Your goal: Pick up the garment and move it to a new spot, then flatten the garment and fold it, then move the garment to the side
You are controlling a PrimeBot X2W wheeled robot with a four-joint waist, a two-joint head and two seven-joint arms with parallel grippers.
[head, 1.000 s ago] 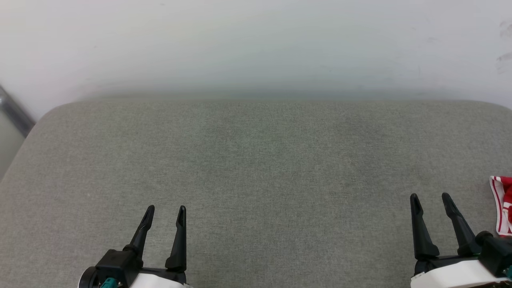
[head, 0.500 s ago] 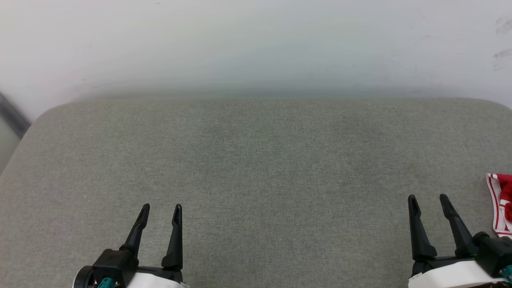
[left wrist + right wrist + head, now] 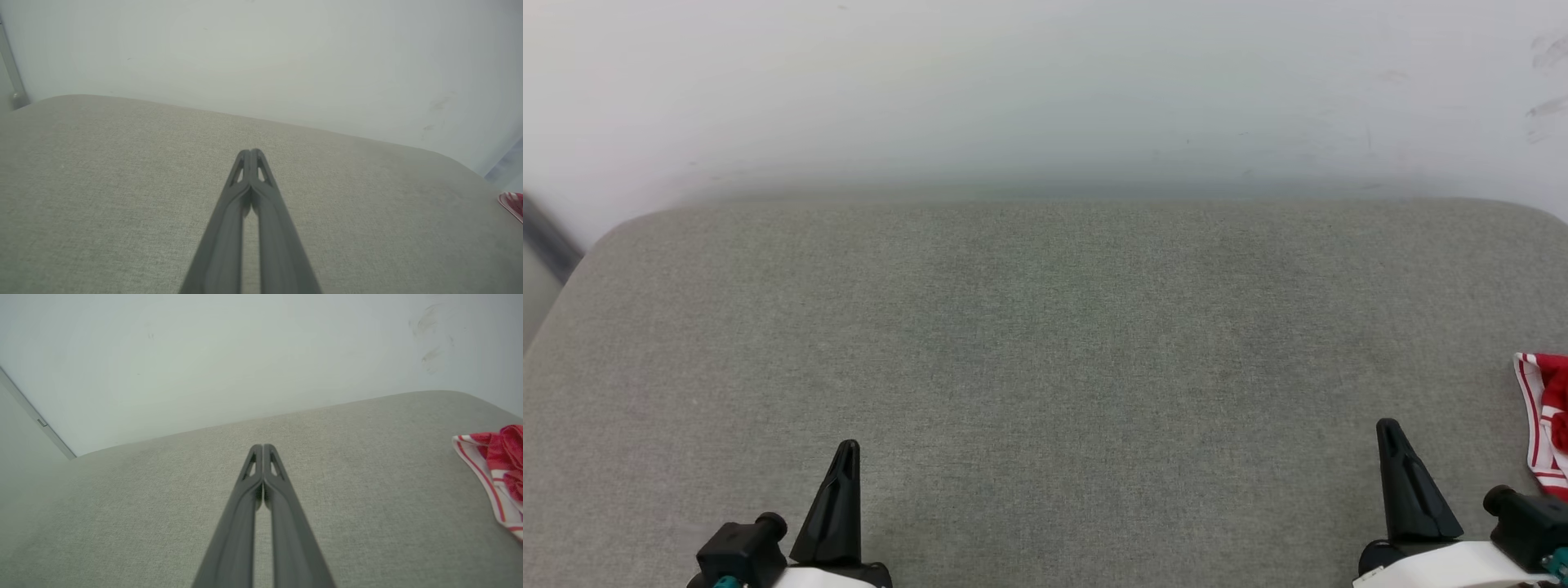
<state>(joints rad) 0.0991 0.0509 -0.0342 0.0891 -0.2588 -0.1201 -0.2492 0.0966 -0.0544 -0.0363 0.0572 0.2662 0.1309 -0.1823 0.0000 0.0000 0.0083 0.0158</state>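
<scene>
The garment (image 3: 1545, 420) is a red shirt with white-and-red striped trim, cut off by the head view's right edge. It lies crumpled on the grey cushion (image 3: 1045, 343). Its edge also shows at the right in the right wrist view as the garment (image 3: 496, 473), and as a small red patch of garment (image 3: 512, 204) in the left wrist view. My left gripper (image 3: 846, 451) is at the lower left, shut with nothing in it, fingertips together over bare cushion (image 3: 122, 171). My right gripper (image 3: 1390, 430) is at the lower right, shut and empty, a short way left of the garment.
A pale wall (image 3: 1045, 90) rises behind the cushion's far edge. A dark grey strip (image 3: 547, 241) runs down at the far left beside the cushion's rounded corner. Scuff marks (image 3: 429, 335) mark the wall at the right.
Both grippers have gone from open to shut, with nothing between the fingers. The camera shifted slightly. The garment lies where it was.
</scene>
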